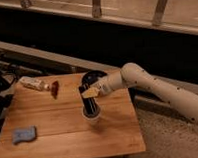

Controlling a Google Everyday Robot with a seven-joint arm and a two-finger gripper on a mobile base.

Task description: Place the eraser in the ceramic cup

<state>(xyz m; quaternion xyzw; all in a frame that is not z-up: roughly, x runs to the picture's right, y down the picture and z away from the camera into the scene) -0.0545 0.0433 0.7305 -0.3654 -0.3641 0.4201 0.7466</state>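
The gripper (pixel 90 104) slants down over the cup (pixel 92 119), its dark tip at or just inside the cup's dark mouth; whether it is wide, narrow or holding anything cannot be told. The white arm (pixel 153 88) reaches in from the right, sloping down across the table's right edge to the wrist above the cup. A pale tan patch (pixel 91 92) shows at the wrist; what it is cannot be told, and the eraser cannot be made out anywhere. The cup stands upright on the wooden table (pixel 60 140), right of the middle, just in front of a wider black bowl (pixel 96 75) near the far edge. Well to the left, near the far edge, a pale tube (pixel 33 83) lies flat with a small red thing (pixel 55 88) just beside it. A blue sponge (pixel 24 134) lies near the front left corner, well apart from the cup
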